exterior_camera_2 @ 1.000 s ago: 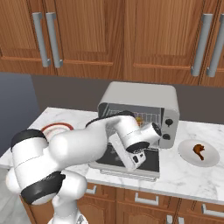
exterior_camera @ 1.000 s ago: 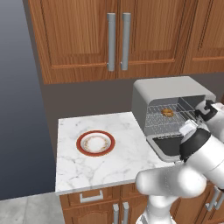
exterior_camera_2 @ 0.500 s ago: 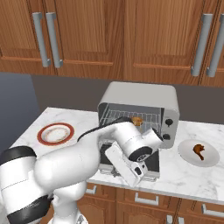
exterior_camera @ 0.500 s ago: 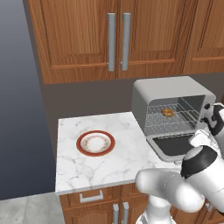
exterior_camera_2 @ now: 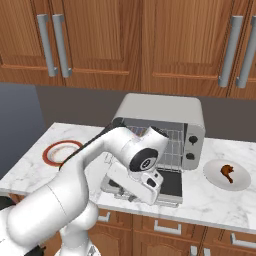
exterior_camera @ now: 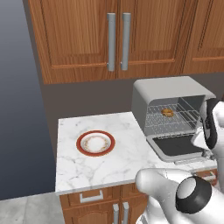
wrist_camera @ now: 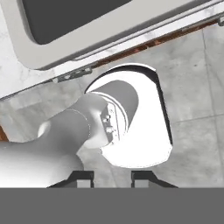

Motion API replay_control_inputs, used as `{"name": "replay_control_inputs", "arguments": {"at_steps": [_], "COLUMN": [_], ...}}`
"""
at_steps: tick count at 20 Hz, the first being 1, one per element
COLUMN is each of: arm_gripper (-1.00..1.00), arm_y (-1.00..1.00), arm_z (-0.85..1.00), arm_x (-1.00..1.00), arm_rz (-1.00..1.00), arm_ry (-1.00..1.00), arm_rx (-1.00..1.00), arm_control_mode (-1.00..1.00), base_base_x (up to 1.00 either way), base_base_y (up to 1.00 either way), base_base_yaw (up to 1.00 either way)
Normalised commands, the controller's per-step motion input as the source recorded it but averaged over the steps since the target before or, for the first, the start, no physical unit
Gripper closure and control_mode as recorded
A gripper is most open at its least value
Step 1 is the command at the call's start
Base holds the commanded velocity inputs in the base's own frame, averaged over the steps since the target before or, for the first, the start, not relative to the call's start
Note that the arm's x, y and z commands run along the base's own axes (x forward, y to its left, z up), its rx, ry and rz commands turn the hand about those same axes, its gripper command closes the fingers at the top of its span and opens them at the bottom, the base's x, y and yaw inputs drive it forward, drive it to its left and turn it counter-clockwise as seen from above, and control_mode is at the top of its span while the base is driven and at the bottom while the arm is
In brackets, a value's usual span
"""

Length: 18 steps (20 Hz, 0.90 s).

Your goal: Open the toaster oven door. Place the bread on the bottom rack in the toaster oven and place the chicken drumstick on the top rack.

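Toaster oven (exterior_camera: 168, 107), a boxy light-grey unit with two dark knobs, sits in the middle of a white marble counter (exterior_camera: 118, 162) below wooden wall cabinets (exterior_camera: 116, 37). Its door (exterior_camera: 177, 146) is folded down flat toward the counter's front edge, dark glass facing up, with the silver handle along the outer edge; the hand view looks down on that door (wrist_camera: 105, 30) from just past the counter front, with grey floor below. Inside the cavity the bread (exterior_camera: 167, 112), a small golden-brown bun, rests on a wire shelf, though whether that is the top or the bottom rack cannot be told from these angles. The chicken drumstick (exterior_camera_2: 228, 172) lies on a pale plate (exterior_camera_2: 240, 181) on the counter just right of the oven, well apart from the bun. A red-rimmed plate (exterior_camera: 96, 143) sits toward the counter's left side. The white arm bends low in front of the open door. The gripper (wrist_camera: 112, 177) shows two dark fingertips standing a little apart with nothing between them, pointed down over the robot's own body and the floor.
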Motion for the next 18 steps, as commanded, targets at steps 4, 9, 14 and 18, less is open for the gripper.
{"name": "replay_control_inputs", "arguments": {"at_steps": [4,9,14,18], "arm_gripper": [-1.0,-1.0,-1.0,-1.0], "arm_y": [0.46,0.47,0.22,0.0], "arm_z": [0.1,0.21,0.15,0.0], "arm_x": [0.0,0.0,0.0,0.0], "arm_rz": [0.06,0.03,0.0,0.0], "arm_ry": [-0.08,-0.02,-0.05,0.0], "arm_rx": [-0.34,-0.2,-0.02,0.0], "arm_control_mode": [-1.0,-1.0,-1.0,-1.0], "base_base_x": [0.0,0.0,0.0,0.0], "base_base_y": [0.0,0.0,0.0,0.0], "base_base_yaw": [0.0,0.0,0.0,0.0]}}
